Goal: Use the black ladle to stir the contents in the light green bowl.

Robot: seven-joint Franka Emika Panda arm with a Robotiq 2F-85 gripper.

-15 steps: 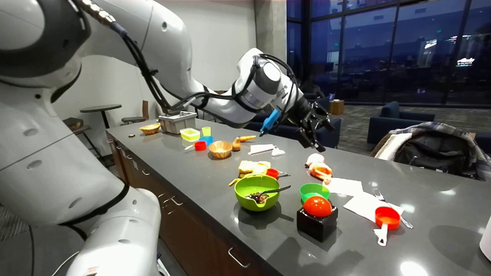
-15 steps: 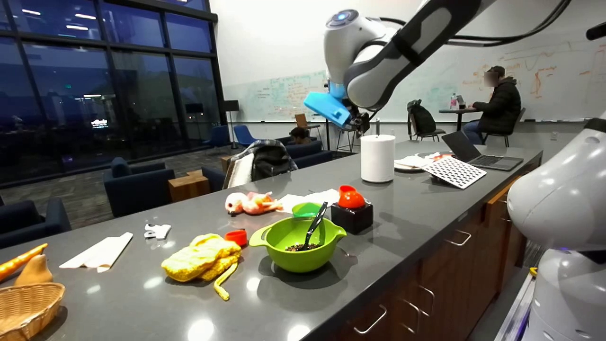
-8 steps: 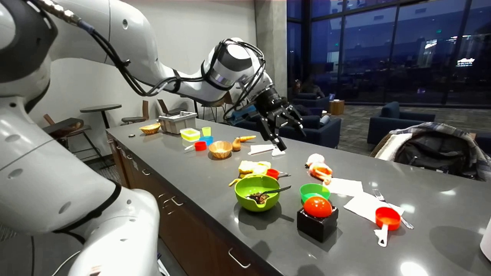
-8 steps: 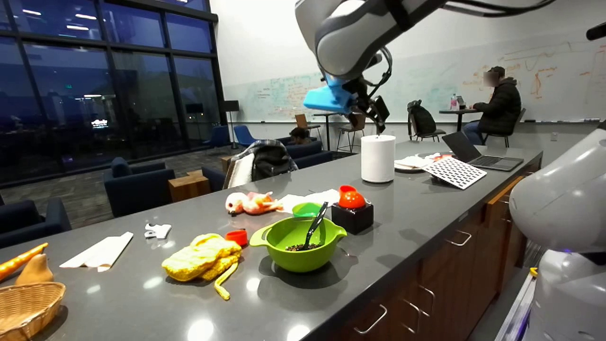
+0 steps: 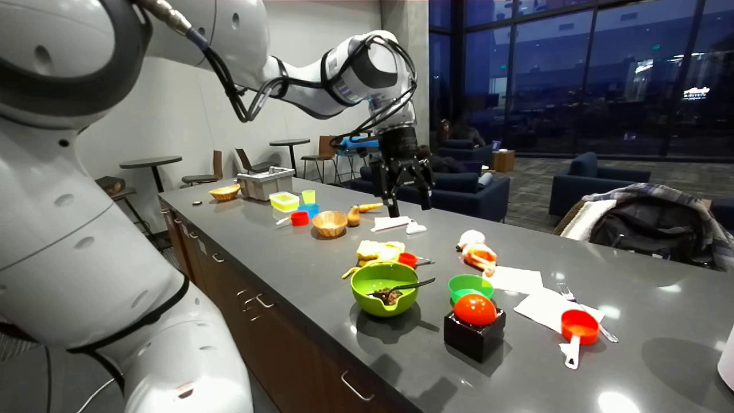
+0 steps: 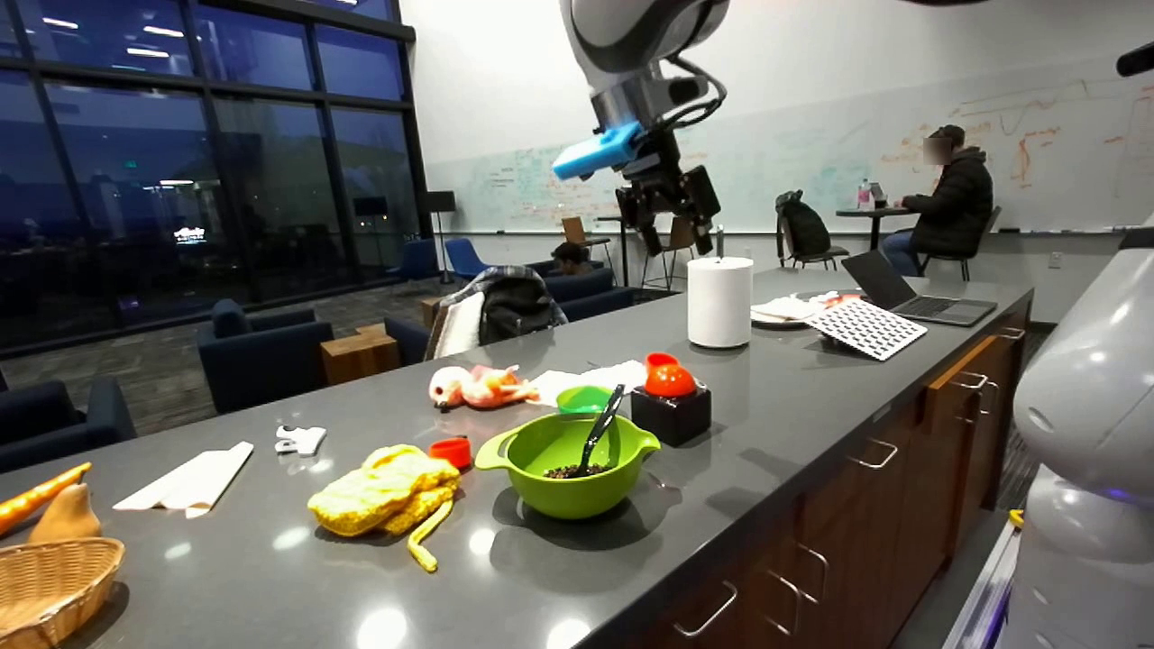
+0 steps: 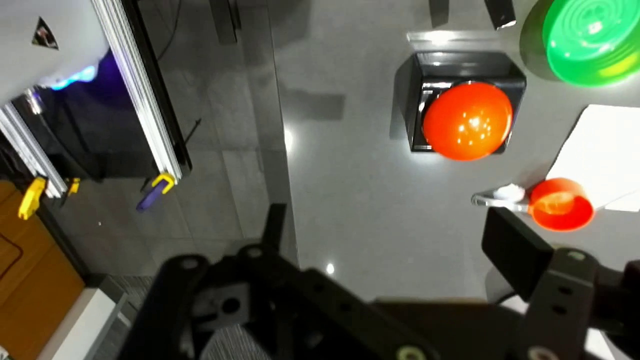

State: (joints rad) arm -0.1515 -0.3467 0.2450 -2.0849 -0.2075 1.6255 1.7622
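Observation:
The light green bowl [image 5: 373,304] stands on the grey counter in both exterior views [image 6: 568,498], with dark crumbly contents [image 6: 570,470] at its bottom. The black ladle [image 5: 415,284] rests in it, its head in the contents and its handle leaning past the rim; it also shows in an exterior view [image 6: 602,425]. My gripper [image 5: 410,207] [image 6: 678,243] is open and empty, pointing down, high above the counter and apart from bowl and ladle. In the wrist view the open fingers [image 7: 387,222] frame bare counter. The bowl is out of that view; a dark tip [image 7: 500,12] may be the ladle's handle.
Beside the bowl stand a black box [image 5: 473,339] with an orange-red dome [image 5: 475,308], a small green bowl [image 5: 465,282] and a yellow cloth-like thing [image 6: 383,491]. A red measuring cup [image 5: 579,327] lies near napkins. A paper towel roll [image 6: 719,302] and a laptop [image 6: 938,306] stand farther along.
The arm has swung and the wrist has turned, so the gripper went from tilted sideways to pointing almost straight down. The bowl, ladle and other things have not moved.

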